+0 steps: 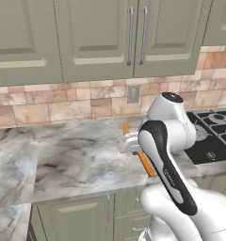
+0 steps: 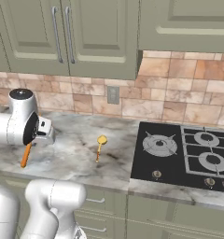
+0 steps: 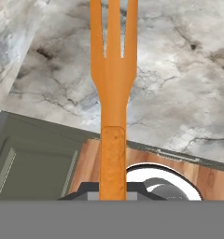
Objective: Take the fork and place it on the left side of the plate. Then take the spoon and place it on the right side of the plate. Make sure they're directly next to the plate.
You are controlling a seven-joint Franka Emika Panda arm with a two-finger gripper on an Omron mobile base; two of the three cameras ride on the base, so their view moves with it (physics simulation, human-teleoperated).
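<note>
Gripper (image 3: 113,196) is clamped nearly closed on the fork (image 3: 113,93), handle in the jaws, tines pointing to 12 o'clock in hand view, up over the marble counter (image 2: 76,158). Spoon (image 2: 100,145) lies on counter w/ bowl at 12, stove (image 2: 188,154) at its 3.

Glossy white rounded arm (image 1: 181,197) with a black band, apparently bearing small lettering.

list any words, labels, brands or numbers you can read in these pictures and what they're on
Robot arm: a small line of pale lettering runs along its dark cover, too small and blurred to read.
Stove: no readable marks by its knobs.
Fork, spoon, cabinets, counter: no text.
</note>
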